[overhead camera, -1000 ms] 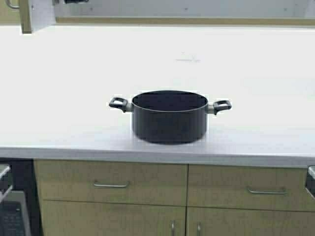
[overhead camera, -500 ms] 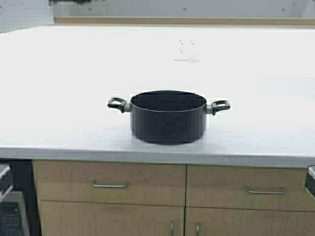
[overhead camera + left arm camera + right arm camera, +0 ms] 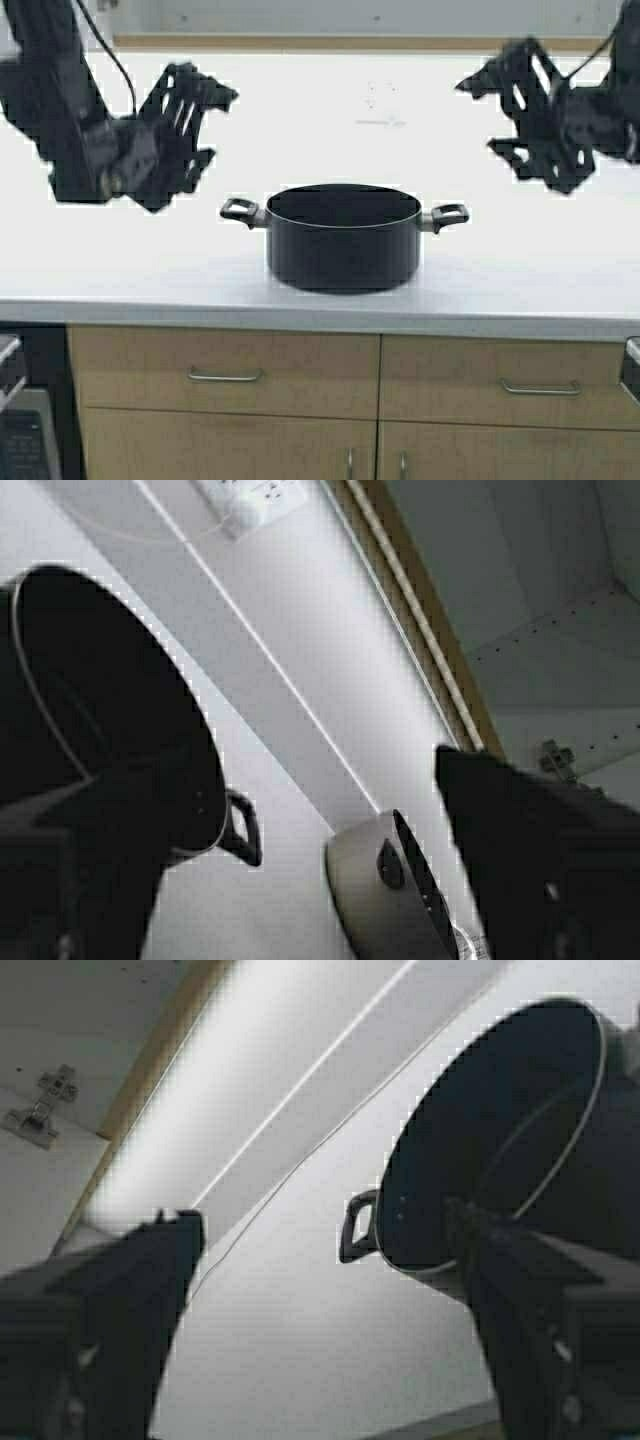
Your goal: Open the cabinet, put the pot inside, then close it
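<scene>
Pot (image 3: pixel 343 237) sat near the counter's (image 3: pixel 300 130) front edge, roughly centered, handles out to each side. Left pincer (image 3: pixel 190 125) and right pincer (image 3: pixel 510 110) hung spread wide and empty, flanking the pot above the counter, probably lining up a two-sided grab on the handles

We see the pot (image 3: pixel 343 238) on the counter (image 3: pixel 120 260), between our left gripper (image 3: pixel 195 125) and right gripper (image 3: pixel 510 110), drawers (image 3: pixel 225 375) below

Both arms matte black w/ black cables; left gripper (image 3: pixel 200 125) & right gripper (image 3: pixel 505 112) have lattice-cut fingers.
</scene>
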Controlling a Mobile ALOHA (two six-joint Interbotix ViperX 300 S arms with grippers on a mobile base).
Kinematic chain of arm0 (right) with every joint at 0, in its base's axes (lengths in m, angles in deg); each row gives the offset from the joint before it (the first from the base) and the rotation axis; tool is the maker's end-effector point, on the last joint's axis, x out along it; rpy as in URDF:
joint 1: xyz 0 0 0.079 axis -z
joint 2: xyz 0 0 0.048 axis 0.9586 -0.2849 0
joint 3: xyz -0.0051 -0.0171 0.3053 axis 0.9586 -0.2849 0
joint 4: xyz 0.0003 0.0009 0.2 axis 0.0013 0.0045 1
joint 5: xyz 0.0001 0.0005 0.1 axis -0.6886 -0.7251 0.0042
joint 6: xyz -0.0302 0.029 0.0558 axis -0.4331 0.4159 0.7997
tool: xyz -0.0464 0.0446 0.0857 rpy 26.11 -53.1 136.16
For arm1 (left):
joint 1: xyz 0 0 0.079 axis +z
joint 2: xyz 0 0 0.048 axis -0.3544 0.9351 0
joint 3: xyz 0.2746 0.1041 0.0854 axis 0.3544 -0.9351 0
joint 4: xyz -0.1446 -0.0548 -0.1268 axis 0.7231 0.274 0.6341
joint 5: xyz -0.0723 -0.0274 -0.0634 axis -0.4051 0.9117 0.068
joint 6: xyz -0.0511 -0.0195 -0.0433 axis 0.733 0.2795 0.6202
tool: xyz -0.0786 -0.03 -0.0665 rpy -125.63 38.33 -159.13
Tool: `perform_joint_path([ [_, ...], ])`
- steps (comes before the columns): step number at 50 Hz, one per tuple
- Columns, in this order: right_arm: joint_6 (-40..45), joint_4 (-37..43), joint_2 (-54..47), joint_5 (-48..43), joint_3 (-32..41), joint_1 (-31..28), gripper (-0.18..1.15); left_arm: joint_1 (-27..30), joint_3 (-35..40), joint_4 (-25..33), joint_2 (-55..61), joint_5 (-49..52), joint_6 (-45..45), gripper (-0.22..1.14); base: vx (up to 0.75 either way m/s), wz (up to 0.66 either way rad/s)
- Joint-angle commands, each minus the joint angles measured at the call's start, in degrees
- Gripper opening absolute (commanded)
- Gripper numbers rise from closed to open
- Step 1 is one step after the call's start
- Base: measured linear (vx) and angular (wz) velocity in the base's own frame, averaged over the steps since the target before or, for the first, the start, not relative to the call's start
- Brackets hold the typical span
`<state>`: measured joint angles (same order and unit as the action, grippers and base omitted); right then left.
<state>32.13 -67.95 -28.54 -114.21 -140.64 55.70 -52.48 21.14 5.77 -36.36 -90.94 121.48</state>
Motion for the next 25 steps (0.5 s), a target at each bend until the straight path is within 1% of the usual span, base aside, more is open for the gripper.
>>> perform_joint_path([
  [1, 1.76, -0.35, -7.03, -9.93, 0.35, 0.18, 1.03, 0.26, 2.02, -0.18, 7.47, -8.09, 4.48, 1.02, 0.00, 0.00],
  [5, 1.93, -0.44, -9.84, -12.57, 0.53, 0.70, 1.03, 0.18, 2.55, -0.09, 10.28, -8.79, 5.54, 1.02, 0.00, 0.00],
  [16, 1.14, -0.44, -12.13, -12.66, 1.14, 1.85, 1.03, 0.26, 2.55, 0.18, 10.99, -8.79, 5.10, 1.02, 0.02, 0.00],
  [25, 1.32, -0.44, -14.41, -12.66, 3.08, 1.85, 1.03, 0.26, 2.29, 3.34, 12.13, -8.79, 5.10, 1.02, 0.08, -0.01],
])
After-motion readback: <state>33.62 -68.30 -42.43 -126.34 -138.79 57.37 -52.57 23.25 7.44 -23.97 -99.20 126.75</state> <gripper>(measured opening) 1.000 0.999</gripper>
